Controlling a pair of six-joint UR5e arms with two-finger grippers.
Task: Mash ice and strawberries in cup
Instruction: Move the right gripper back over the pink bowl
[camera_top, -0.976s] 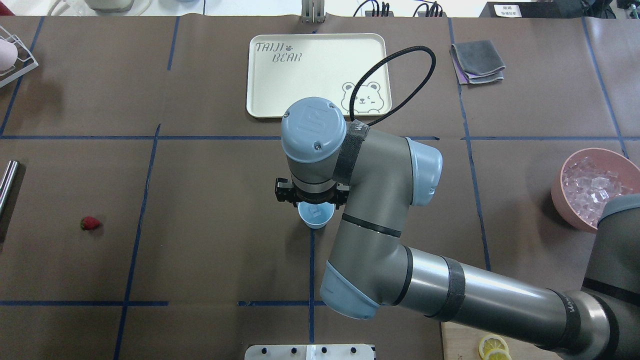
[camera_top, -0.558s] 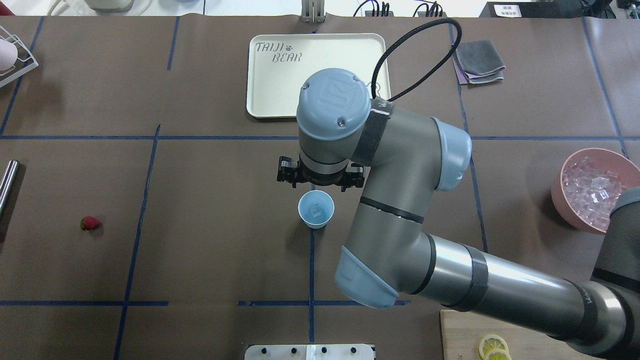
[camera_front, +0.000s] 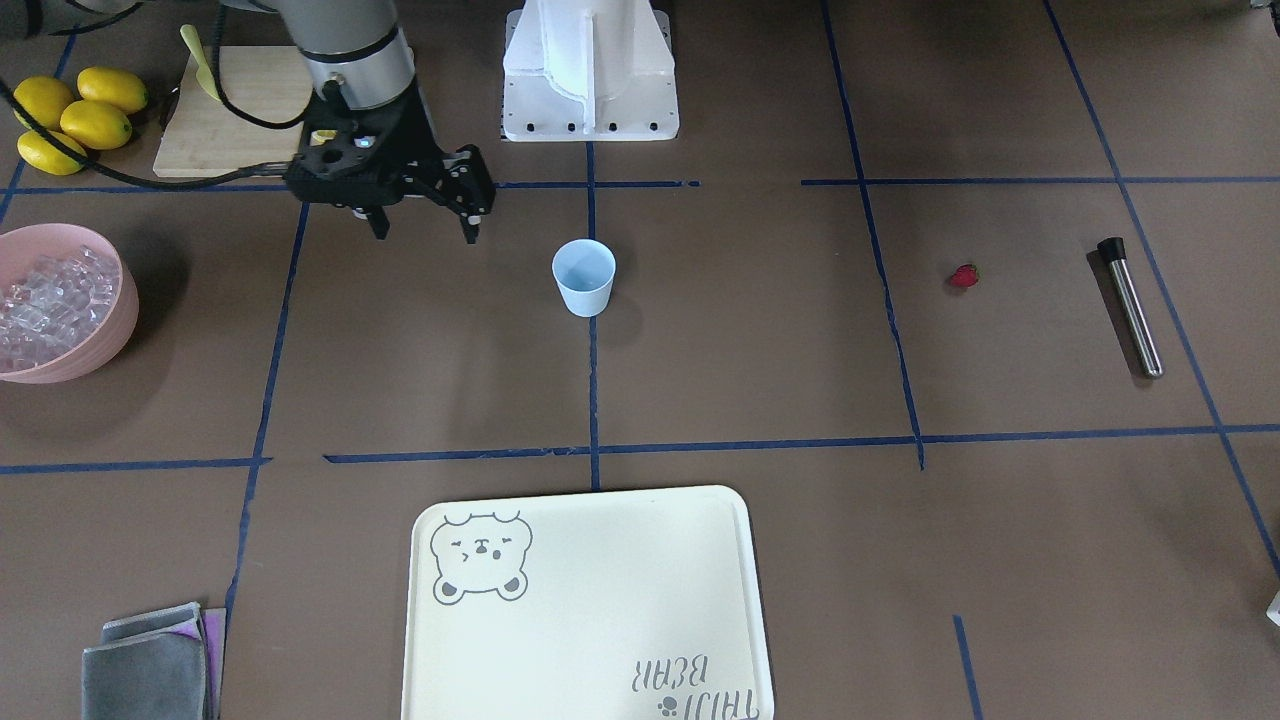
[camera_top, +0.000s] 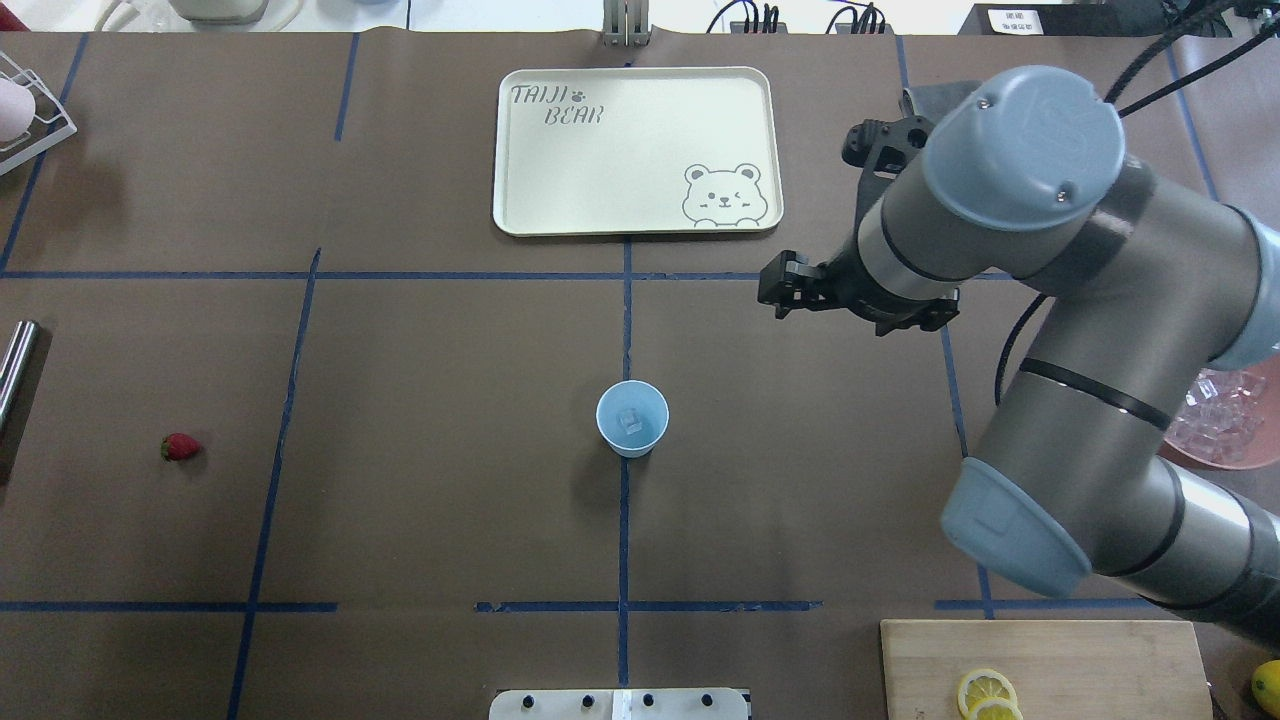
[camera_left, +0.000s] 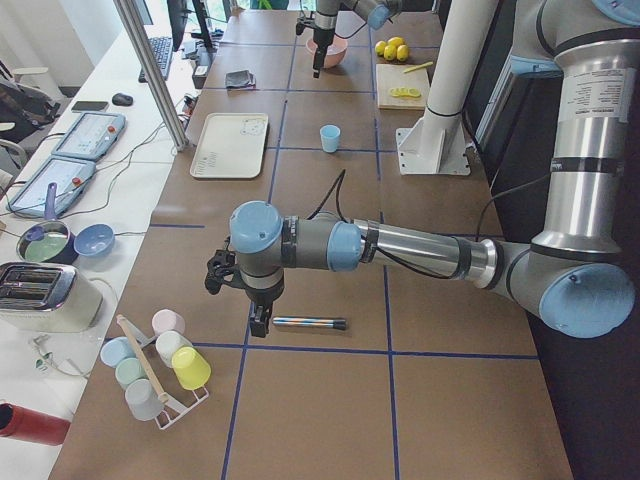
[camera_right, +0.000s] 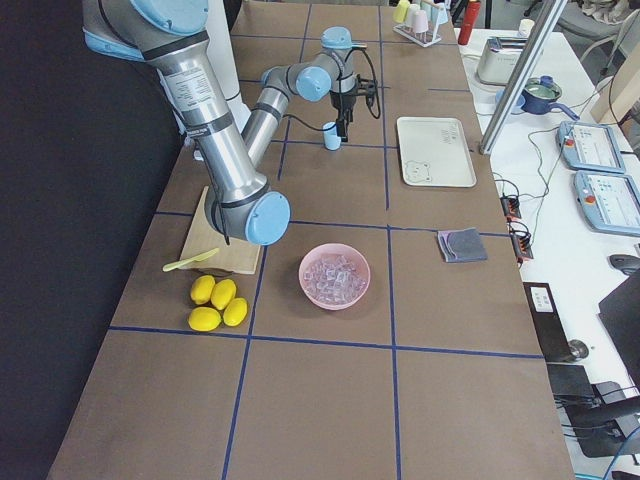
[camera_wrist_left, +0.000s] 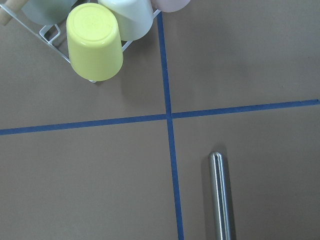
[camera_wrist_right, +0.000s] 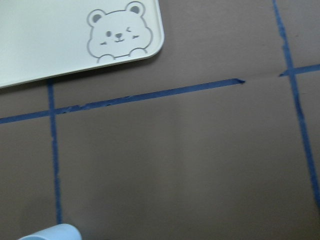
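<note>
The cup (camera_top: 601, 417) at mid-desk holds an ice cube (camera_top: 630, 422); the strawberry (camera_top: 180, 446) lies well apart and likely needs fetching next. The right gripper (camera_front: 425, 228) hangs with fingers released and empty; the left gripper (camera_left: 257, 320) is empty too, but whether its fingers are released, I cannot tell.

Table (camera_top: 430, 380) flat brown, gridded with blue tape lines; cup (camera_front: 585, 290) pale blue, with one colourless glassy ice cube (camera_top: 630, 421) inside. Strawberry (camera_top: 180, 446) red, darker at one end, possibly a green top but too small to settle. Tray (camera_top: 620, 160) cream, with grey outline bear and grey "TAIJI BEAR" lettering; bowl (camera_front: 100, 345) pink, heaped ice (camera_front: 45, 300) clear; lemons (camera_front: 95, 124) yellow; cloth (camera_front: 150, 665) grey over a purple edge; rod (camera_front: 1133, 310) silver with a black cap.
</note>
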